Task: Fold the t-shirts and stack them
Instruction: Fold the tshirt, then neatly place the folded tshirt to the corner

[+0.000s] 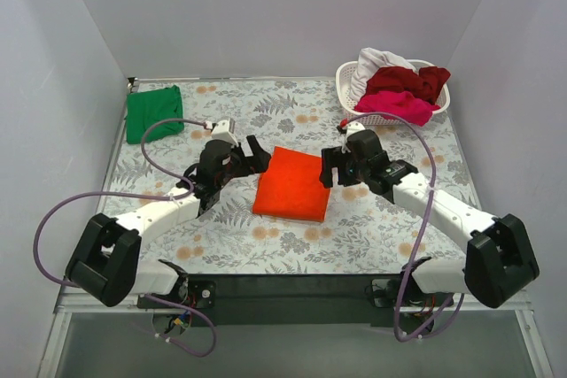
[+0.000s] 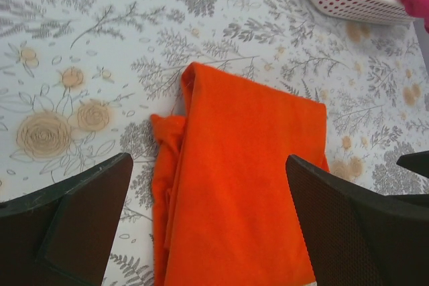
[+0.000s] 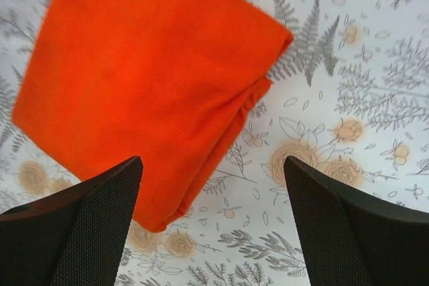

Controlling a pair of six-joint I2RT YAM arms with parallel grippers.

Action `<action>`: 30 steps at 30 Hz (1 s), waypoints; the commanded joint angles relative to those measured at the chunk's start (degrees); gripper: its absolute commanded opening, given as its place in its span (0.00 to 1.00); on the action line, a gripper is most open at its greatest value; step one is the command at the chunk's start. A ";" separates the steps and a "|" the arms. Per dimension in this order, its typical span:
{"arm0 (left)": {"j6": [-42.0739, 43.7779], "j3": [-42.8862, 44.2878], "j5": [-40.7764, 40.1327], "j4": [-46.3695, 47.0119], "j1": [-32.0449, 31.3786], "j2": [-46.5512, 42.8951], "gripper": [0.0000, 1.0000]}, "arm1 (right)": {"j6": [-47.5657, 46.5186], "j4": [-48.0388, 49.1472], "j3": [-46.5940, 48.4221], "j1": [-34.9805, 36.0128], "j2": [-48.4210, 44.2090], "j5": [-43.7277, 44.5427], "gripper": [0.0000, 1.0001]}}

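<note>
Both pairs of jaws are released and empty. The left gripper (image 1: 252,156) and right gripper (image 1: 331,168) flank the folded orange-red t-shirt (image 1: 291,183) lying mid-table. The green t-shirt (image 1: 153,113) lies folded at far left.

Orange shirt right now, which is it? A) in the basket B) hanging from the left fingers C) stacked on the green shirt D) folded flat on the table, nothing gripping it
D: the orange shirt lies folded on the table between the arms, left fingers and right fingers open and empty, green shirt apart at far left.
</note>
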 commanded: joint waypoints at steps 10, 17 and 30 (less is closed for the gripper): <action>-7.31 -9.36 25.19 11.43 9.21 3.81 0.91 | 2.43 9.43 -2.58 0.41 11.83 -3.48 0.78; -8.72 -9.72 27.14 11.36 10.00 8.20 0.92 | 2.00 9.43 -2.67 0.41 17.11 -1.99 0.79; -12.94 -9.54 37.24 19.51 10.18 22.09 0.92 | 0.76 11.70 -1.62 0.41 23.79 -3.04 0.66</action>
